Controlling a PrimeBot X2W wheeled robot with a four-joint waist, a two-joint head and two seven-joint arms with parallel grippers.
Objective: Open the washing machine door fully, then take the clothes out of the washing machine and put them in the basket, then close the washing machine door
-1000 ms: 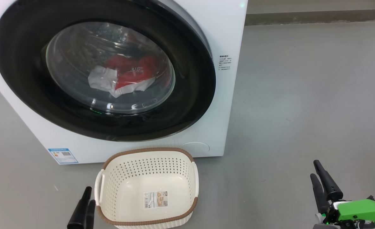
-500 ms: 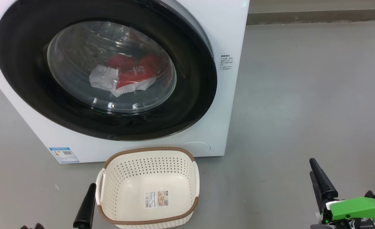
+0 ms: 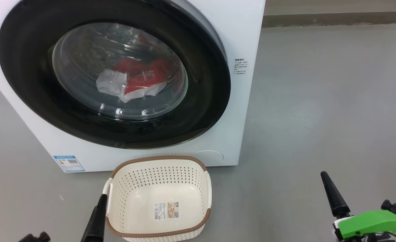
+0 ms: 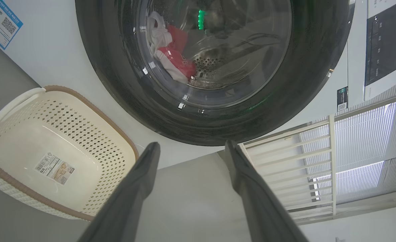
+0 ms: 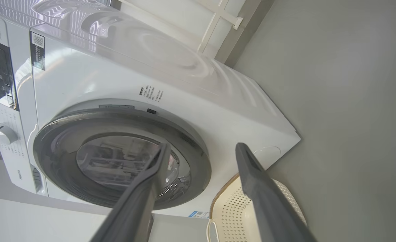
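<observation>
Nothing of the task looks done yet. The left hand (image 4: 192, 145) hangs low with fingers spread wide and nothing between them, one finger just beside the basket (image 3: 157, 158). The basket stands on the floor (image 3: 318, 101) right before the washer (image 3: 245, 33) and holds only its label. The door (image 3: 201, 101) looks shut or nearly so, with the clothes (image 3: 140, 77) lying behind its glass. The right hand (image 5: 203, 146) is also wide and holding nothing, well apart on the right. Opening, unloading and closing all remain. The basket, under the door's lower edge, may crowd the reach.
</observation>
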